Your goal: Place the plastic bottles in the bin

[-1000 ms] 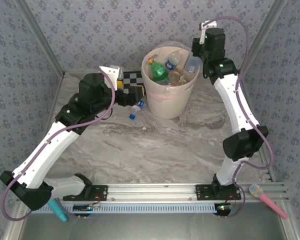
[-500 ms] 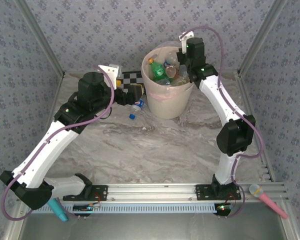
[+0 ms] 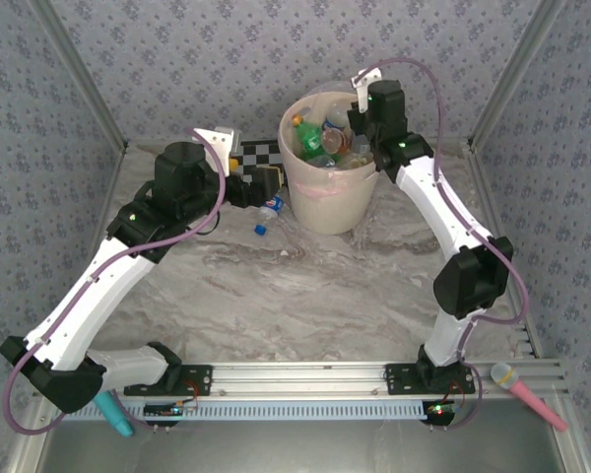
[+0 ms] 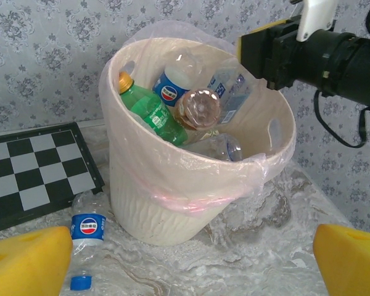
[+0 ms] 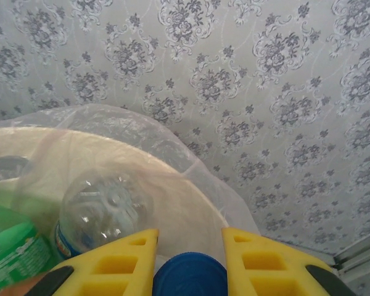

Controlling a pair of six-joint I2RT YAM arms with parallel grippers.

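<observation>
top: right gripper (image 3: 359, 126) has swung in from frame right to over the bin (image 3: 330, 207) at upper centre, so release looks next; forearm reaches up-left | left wrist: left gripper (image 4: 186, 266) gapes wide; loose bottle (image 4: 88, 224) lies lower left beside bin | right wrist: fingers pinch blue-capped bottle (image 5: 190, 272), bottom centre

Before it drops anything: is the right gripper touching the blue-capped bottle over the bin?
Touching. The right wrist view shows the blue cap of the bottle pinched between the yellow fingers of the right gripper, no gap either side.
</observation>
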